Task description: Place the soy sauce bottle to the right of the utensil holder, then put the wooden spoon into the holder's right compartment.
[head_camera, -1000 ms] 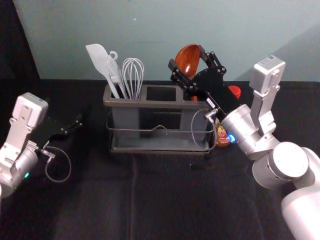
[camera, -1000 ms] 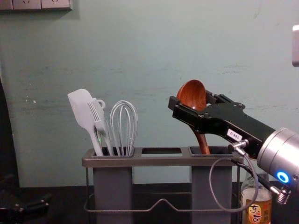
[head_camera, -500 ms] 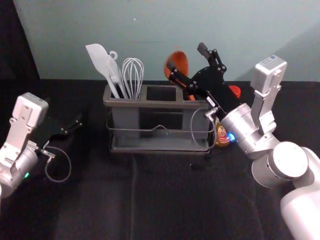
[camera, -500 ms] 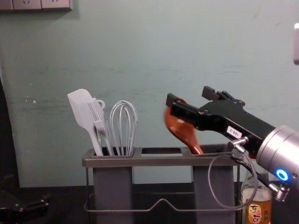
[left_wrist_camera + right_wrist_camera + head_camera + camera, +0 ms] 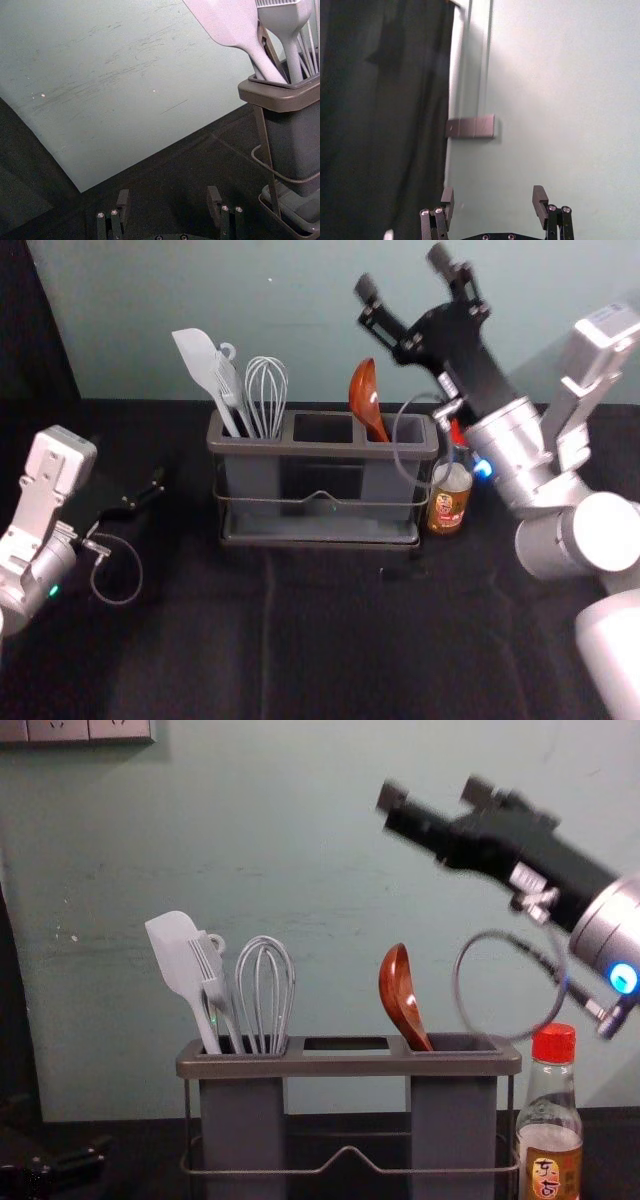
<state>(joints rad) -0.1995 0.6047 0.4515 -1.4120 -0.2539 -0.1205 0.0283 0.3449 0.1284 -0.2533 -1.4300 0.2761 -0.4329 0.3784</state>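
My right gripper [image 5: 402, 272] is raised above and behind the holder's right end, open and empty; the right wrist view shows the same gripper [image 5: 493, 202] with its jaws wide apart. The wooden spoon [image 5: 366, 396] stands bowl-up in the right compartment of the utensil holder [image 5: 320, 448], tilted to the left in the chest view. Just right of the holder the soy sauce bottle [image 5: 549, 1130] stands upright with its red cap on. My left gripper [image 5: 150, 490] is parked at the left, and the left wrist view shows this gripper [image 5: 168, 202] open with nothing between its jaws.
A white spatula [image 5: 199, 358], a brush [image 5: 209, 970] and a whisk [image 5: 267, 390] stand in the holder's left compartment. The middle compartment lies between them and the spoon. A pale wall [image 5: 320, 310] rises behind the black table [image 5: 330, 640].
My right gripper has opened, let go of the spoon and moved up and away to the right. The spoon has tipped left against the compartment's rim. My left arm has stayed still.
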